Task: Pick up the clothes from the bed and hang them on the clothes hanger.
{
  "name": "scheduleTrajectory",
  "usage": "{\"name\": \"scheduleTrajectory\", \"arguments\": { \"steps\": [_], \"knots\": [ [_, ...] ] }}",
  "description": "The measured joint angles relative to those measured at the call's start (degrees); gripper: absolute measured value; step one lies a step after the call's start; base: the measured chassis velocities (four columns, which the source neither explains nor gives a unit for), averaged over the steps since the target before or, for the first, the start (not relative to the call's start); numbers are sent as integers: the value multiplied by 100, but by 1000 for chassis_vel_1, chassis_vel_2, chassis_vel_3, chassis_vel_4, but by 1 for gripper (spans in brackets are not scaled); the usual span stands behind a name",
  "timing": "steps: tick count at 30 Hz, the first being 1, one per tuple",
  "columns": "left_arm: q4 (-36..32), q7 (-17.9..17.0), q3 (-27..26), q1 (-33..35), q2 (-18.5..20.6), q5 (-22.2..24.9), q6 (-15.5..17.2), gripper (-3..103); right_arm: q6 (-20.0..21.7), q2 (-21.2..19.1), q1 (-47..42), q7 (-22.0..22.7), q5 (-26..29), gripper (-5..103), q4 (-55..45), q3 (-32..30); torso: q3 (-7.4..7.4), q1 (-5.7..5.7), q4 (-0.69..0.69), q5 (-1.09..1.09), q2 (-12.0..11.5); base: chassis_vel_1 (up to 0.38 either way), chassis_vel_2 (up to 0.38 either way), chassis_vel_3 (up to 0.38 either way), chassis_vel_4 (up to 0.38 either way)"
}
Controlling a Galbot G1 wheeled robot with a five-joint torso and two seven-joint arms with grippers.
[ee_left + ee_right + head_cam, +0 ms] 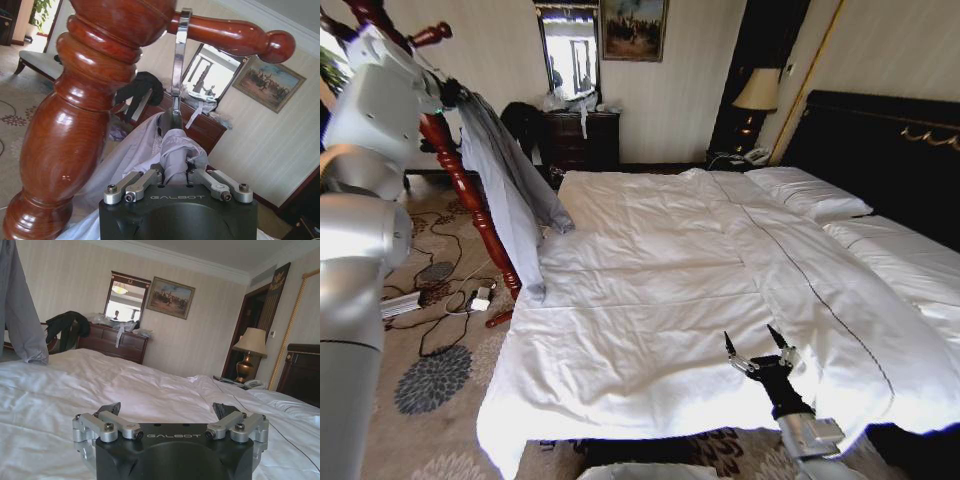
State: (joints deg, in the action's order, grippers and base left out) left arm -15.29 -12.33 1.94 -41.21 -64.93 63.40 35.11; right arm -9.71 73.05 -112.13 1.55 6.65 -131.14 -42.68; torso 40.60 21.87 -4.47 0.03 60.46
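Jacket (505,180) hangs beside the wooden stand (470,195), left gripper (175,172) clamped on its collar at the peg; right gripper (760,350) idles spread over the bed (650,290); early release risks slipping off

A light grey jacket (505,170) hangs from the red wooden clothes stand (460,175) at far left, its sleeve ends draped onto the white bed (650,300). The right claw (757,350) hovers open over the bed's near edge.
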Motion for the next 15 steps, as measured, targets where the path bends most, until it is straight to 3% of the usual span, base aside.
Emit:
{"name": "scheduleTrajectory", "arguments": {
  "steps": [7, 9, 14, 15],
  "knots": [
    [-259, -185, 89, 99, 68, 14, 155, 15, 0, 0, 0, 0, 0, 100, 0, 0, 0, 0, 2, -2, 0, 0, 0, 0, 0],
    [-297, -235, 120, 129, 79, 9, 225, 25, 0, 0, -1, 0, 0, 100, 0, -1, 3, 0, 0, -14, 0, 0, 0, 0, 0],
    [-437, -304, 176, 171, 121, 9, 244, 30, 0, 0, 0, 0, 0, 100, 0, 0, 3, 2, 0, -4, -1, 0, 0, 0, 0],
    [-563, -341, 267, 240, 185, 13, 244, 42, 0, 0, 0, 0, 0, 100, 0, 0, 2, 0, -1, -2, -1, 0, 0, 0, 0]
  ]
}}
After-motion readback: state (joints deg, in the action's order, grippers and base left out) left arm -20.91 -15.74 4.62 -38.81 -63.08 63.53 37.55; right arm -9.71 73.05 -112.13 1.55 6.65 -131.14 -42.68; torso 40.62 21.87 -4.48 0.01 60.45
